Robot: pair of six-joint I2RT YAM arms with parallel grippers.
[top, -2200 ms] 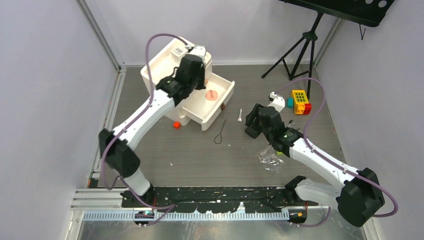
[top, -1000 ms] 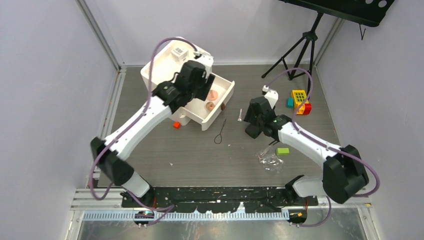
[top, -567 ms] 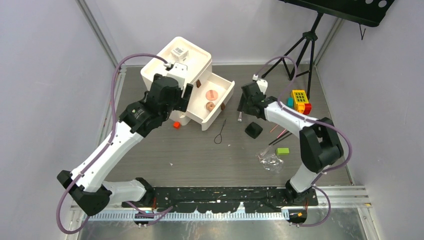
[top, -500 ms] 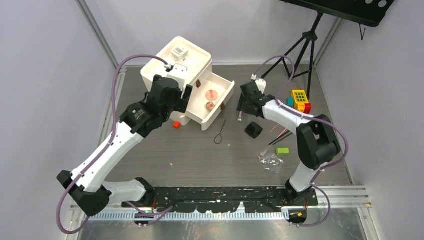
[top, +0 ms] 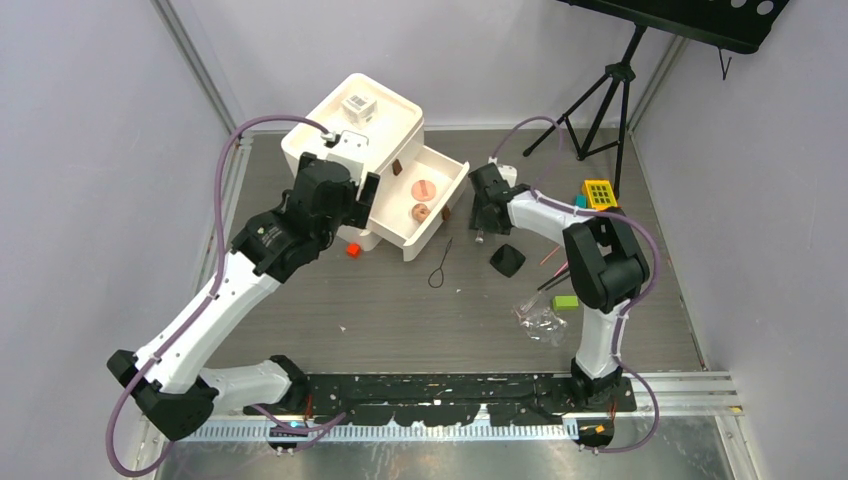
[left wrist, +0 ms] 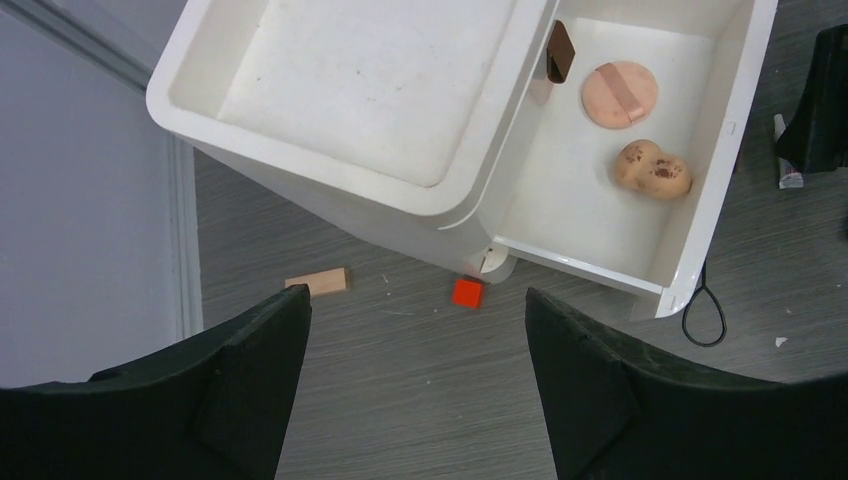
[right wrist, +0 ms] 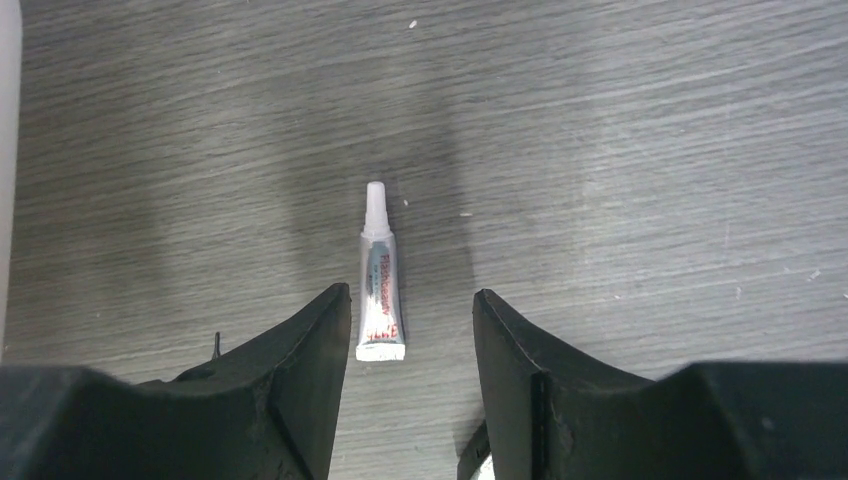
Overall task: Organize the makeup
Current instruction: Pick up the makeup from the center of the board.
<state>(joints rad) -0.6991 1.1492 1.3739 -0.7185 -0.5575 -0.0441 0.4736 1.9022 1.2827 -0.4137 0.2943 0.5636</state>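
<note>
The white tube (right wrist: pixel 380 280) lies flat on the table, and my right gripper (right wrist: pixel 412 295) stands open over it. The tube's flat end sits between the fingers, closer to the left one, touching neither. Seen from above, the right gripper (top: pixel 483 212) hovers right of the white organizer's drawer (top: pixel 452 190). The pink puff (left wrist: pixel 619 81) and a peach sponge (left wrist: pixel 653 170) lie inside that drawer. My left gripper (left wrist: pixel 415 300) is open and empty above the floor in front of the organizer. The black compact (top: pixel 507 260), pencils (top: pixel 556 276) and a green piece (top: pixel 566 301) lie to the right.
A clear barcoded box (top: pixel 358 104) sits on the organizer's top tray. A red cube (left wrist: pixel 467 292) and a wooden block (left wrist: pixel 317 282) lie by the organizer's base. A black loop (top: pixel 440 270), crumpled clear plastic (top: pixel 540 322), toy blocks (top: pixel 598 197) and a tripod (top: pixel 600 100) are also present.
The left arm has drawn back from the drawer, leaving the sponge inside. The right arm has come down over the white tube, its jaws narrowing slightly.
</note>
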